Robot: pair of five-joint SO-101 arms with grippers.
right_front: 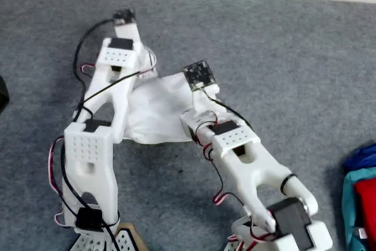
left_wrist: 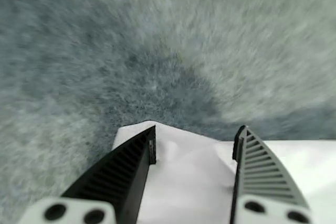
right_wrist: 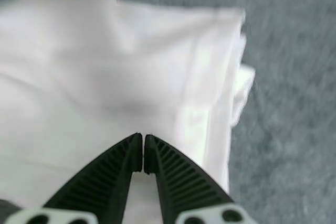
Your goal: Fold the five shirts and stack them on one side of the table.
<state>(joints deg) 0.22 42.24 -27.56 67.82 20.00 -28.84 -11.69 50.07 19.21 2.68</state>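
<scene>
The grey, felt-like surface (right_front: 282, 45) spans the whole scene. Two white arms stand on its near side, the left arm (right_front: 111, 86) reaching further than the right arm (right_front: 241, 145). Between and partly under them lies the white shirt (right_front: 155, 113), crumpled and partly doubled over near the middle of the surface. A stack of coloured shirts (right_front: 361, 195), blue, teal and red, sits well apart at the right edge.

The left end effector (left_wrist: 197, 132) is partly open, its jaws straddling a far corner of the white shirt with bare surface beyond. The right end effector (right_wrist: 143, 137) is closed tip to tip right over the cloth, near a layered edge on the shirt's right side. I cannot tell whether any fabric is caught between the tips.

The shirt looks light, thin and limp. It will likely sag and bunch as soon as it is lifted, and the fuzzy surface will probably drag on it rather than let it slide. Corners and doubled hems are the best hold, as the extra layers give the jaws something to bite on. Taking two corners of one edge together should keep the fold straight
</scene>
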